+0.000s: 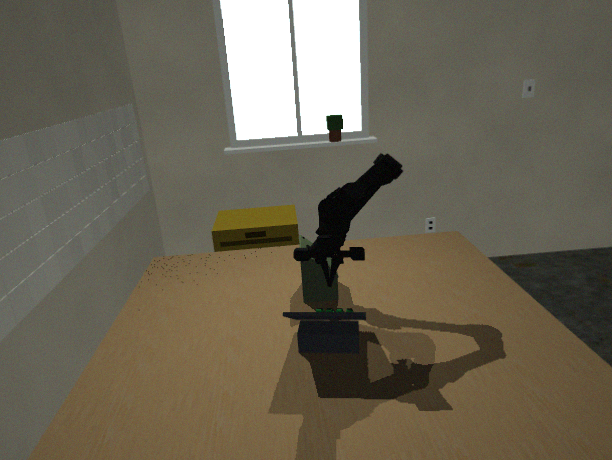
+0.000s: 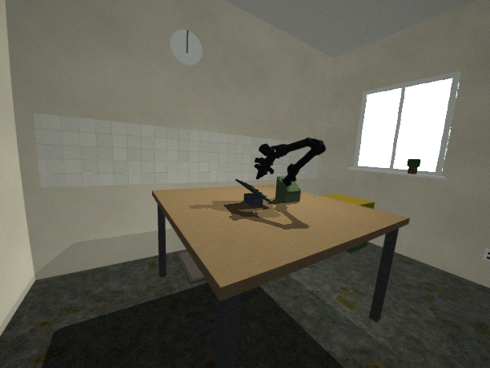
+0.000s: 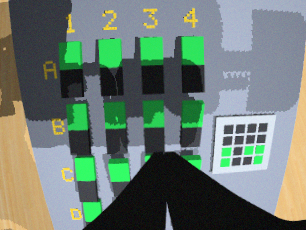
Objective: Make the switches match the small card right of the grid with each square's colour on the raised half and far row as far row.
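The grey switch panel (image 3: 233, 9) (image 1: 324, 315) (image 2: 252, 187) is tilted on a stand, with columns marked 1 to 4 and rows A to D. Row A's switches, such as A1 (image 3: 71, 55) and A4 (image 3: 193, 50), show green far halves and dark near halves. The small card (image 3: 244, 143) sits to the right of the grid; its upper two rows are dark grey and its lower two rows hold green squares. My gripper (image 3: 163, 162) (image 1: 328, 281) (image 2: 259, 175) is shut and empty. It hangs above the panel, its tip over row C near column 3. It hides most of rows C and D in columns 2 to 4.
A dark blue stand (image 1: 328, 337) (image 2: 253, 199) carries the panel on the wooden table (image 1: 200, 325) (image 2: 260, 248). The arm's green base block (image 1: 312, 285) (image 2: 287, 192) is just behind it. A yellow box (image 1: 255, 227) stands beyond the table's far edge.
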Available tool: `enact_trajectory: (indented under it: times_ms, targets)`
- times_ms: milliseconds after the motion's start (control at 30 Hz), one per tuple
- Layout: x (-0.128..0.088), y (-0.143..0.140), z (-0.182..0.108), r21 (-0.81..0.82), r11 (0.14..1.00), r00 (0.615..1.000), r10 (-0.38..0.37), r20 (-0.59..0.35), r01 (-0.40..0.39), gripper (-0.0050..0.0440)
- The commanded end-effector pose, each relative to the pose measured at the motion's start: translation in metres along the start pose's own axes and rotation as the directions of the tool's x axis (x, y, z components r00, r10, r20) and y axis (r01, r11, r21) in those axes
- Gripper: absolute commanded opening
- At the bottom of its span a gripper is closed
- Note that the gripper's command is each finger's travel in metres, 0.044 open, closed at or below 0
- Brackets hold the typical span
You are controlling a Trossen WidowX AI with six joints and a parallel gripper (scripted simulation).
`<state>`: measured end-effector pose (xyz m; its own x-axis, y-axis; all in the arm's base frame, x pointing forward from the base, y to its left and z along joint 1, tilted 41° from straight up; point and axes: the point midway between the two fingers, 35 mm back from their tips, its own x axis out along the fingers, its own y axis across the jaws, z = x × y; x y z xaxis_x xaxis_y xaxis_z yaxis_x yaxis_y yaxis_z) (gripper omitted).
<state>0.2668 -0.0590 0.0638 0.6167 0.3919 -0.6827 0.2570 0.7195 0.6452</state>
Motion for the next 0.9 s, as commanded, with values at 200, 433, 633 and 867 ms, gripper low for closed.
enact_trajectory:
  times_ms: [200,433,633,867]
  targets:
    - [0.0,-0.024,0.0,-0.002,1.0,1.0,0.004,-0.003,-0.004,0.0]
    - [0.033,-0.024,0.0,-0.002,1.0,1.0,0.004,-0.028,-0.004,0.0]
    - [0.041,-0.024,0.0,-0.002,1.0,1.0,0.004,-0.027,-0.004,0.0]
    - [0.048,-0.024,0.0,-0.002,1.0,1.0,0.004,-0.028,-0.004,0.0]
